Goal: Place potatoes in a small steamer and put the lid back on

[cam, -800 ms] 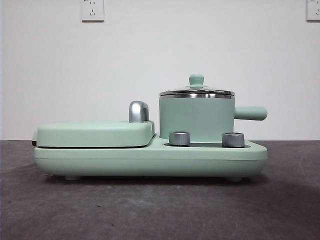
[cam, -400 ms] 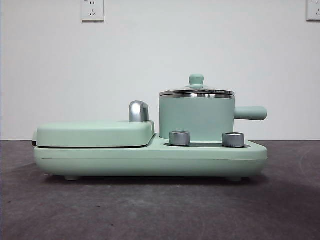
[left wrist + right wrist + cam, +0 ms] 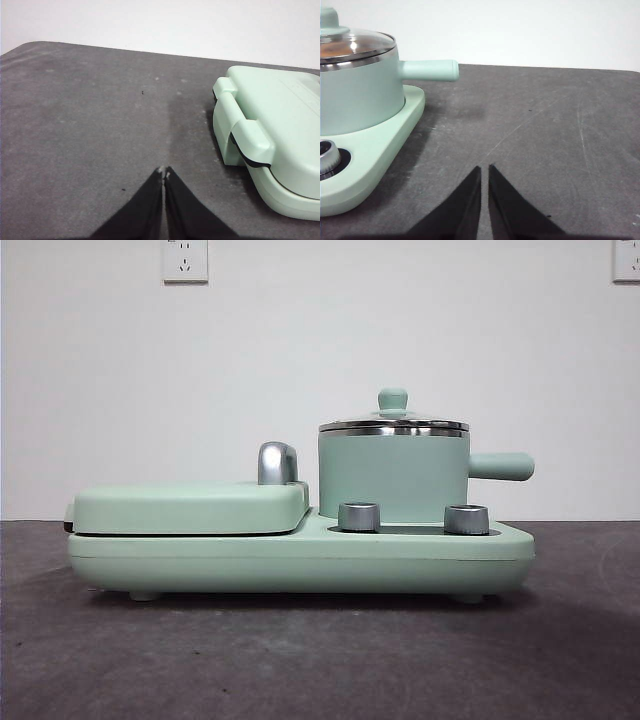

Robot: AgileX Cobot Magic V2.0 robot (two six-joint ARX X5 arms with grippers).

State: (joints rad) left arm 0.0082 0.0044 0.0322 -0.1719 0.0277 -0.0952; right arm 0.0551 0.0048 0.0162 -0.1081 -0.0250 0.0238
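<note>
The small steamer (image 3: pixel 393 478) sat on the right end of a long green cooker (image 3: pixel 300 555), and the cooker stood in the middle of the dark tabletop (image 3: pixel 300 660). The lid (image 3: pixel 393 423) was on the steamer, flat and snug, with its little green knob on top. Through the glass of the lid, the right wrist view showed something orange-brown (image 3: pixel 337 49) inside the pot. It was most likely the potato, but only a bit of it showed. If so, the job looked about done. The steamer's stubby handle (image 3: pixel 500 466) stuck out toward the right edge of the tabletop.

On the left end of the cooker lay the flat griddle cover (image 3: pixel 190 508), closed, with its shiny handle (image 3: pixel 277 462) up. Two silver dials (image 3: pixel 359 516) sat at the front.

The right pincer (image 3: pixel 484 168) hung over bare tabletop near the right edge, its tips nearly together and holding nothing. The left pincer (image 3: pixel 164 172) was near the left edge, beside the griddle end, tips together and holding nothing. Both were well away from the cooker, likely so they would not bump it.
</note>
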